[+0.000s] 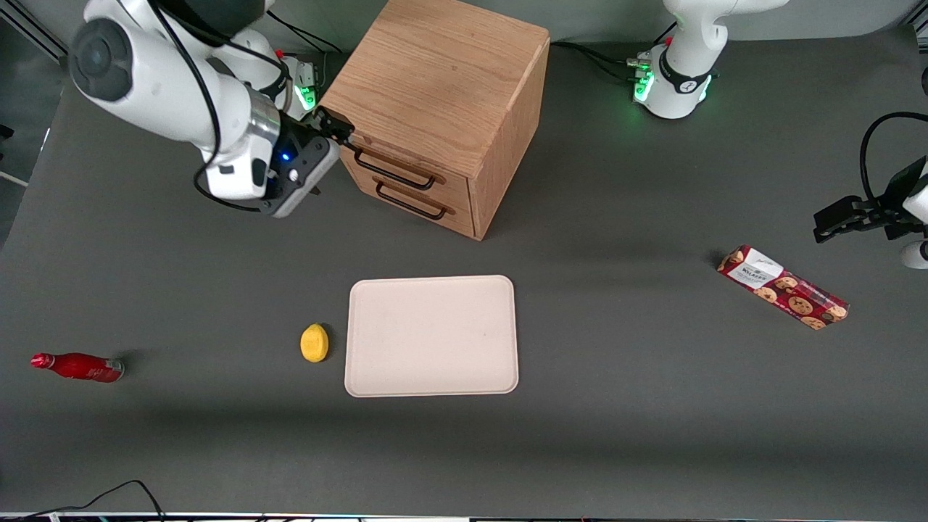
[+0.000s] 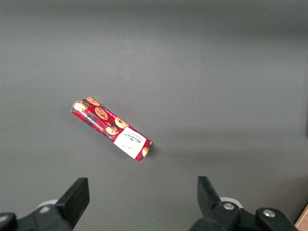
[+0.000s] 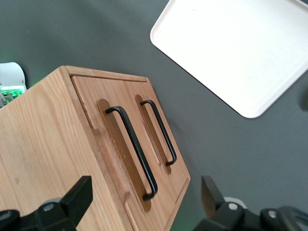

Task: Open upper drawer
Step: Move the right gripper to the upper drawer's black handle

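Observation:
The light oak cabinet (image 1: 442, 80) stands on the table with both drawers shut flush. The upper drawer (image 1: 429, 164) carries a thin dark bar handle (image 1: 395, 172) (image 3: 132, 149), just above the lower drawer's matching handle (image 1: 409, 203) (image 3: 161, 132). My right gripper (image 1: 336, 132) (image 3: 144, 195) is open at the cabinet's front upper corner, on the working arm's side. Its two black fingers (image 3: 77, 197) stand wide apart, one over the cabinet's top and one off the drawer fronts. The near end of the upper handle lies below and ahead of them, untouched.
A cream tray (image 1: 431, 335) lies nearer the front camera than the cabinet, with a yellow lemon (image 1: 314, 342) beside it. A red bottle (image 1: 76, 366) lies toward the working arm's end. A cookie packet (image 1: 783, 286) (image 2: 110, 129) lies toward the parked arm's end.

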Controlling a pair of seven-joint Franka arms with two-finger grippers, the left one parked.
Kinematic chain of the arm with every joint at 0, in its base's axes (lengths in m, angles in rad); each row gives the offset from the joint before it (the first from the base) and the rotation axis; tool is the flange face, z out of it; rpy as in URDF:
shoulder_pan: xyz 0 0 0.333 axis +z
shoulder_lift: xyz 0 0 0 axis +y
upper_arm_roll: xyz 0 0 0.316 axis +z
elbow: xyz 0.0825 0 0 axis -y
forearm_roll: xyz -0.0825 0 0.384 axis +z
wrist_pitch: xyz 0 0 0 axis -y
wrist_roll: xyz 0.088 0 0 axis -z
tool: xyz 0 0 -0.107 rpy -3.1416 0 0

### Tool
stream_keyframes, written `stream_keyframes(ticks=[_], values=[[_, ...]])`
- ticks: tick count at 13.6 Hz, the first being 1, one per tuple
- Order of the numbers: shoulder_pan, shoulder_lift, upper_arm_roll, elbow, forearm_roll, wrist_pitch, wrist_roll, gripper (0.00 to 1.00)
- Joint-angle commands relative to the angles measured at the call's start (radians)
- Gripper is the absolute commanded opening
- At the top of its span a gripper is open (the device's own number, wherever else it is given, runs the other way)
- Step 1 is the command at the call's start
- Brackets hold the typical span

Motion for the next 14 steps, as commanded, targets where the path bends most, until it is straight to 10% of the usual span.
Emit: stream_keyframes(ticks=[1,14], values=[[0.012,0.055,-0.008,0.017,0.031,-0.01,-0.038,1.0],[0.005,0.153,0.074,-0.058,0.016,0.001,-0.091,1.0]])
